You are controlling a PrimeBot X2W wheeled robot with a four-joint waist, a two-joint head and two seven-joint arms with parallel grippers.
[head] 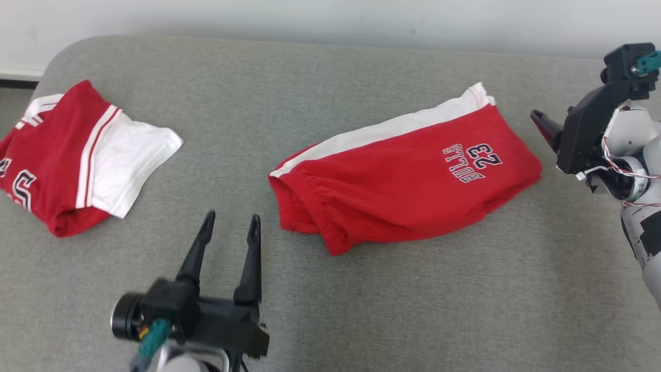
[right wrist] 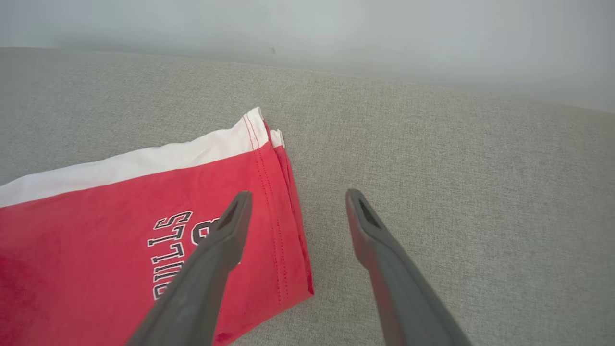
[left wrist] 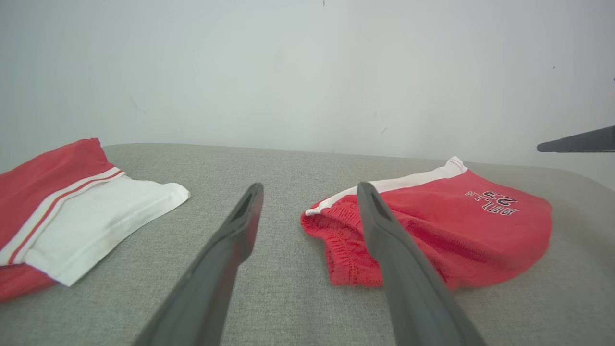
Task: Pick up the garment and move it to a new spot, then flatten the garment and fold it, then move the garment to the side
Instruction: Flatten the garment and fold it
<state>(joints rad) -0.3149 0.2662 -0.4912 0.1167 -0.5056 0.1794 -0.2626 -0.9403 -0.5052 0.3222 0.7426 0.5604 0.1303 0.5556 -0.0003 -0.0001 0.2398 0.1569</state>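
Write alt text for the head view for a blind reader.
Red Bulls 23 shorts with a white side stripe lie folded on a grey fabric surface, the open left end effector near their waistband, the right end effector beside their hem. Another red-and-white garment lies far left.

A folded red-and-white jersey [head: 57, 155] lies at the left edge of the frame on the grey fabric surface [head: 361, 310] (white wall [head: 310, 20] along the top).

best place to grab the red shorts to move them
Probably by both short ends of the red shorts: left pincer on the bunched elastic waistband from the left, right pincer on the stacked hem edge from the right. Each end faces an open pincer, and pinching there should keep the layers together.
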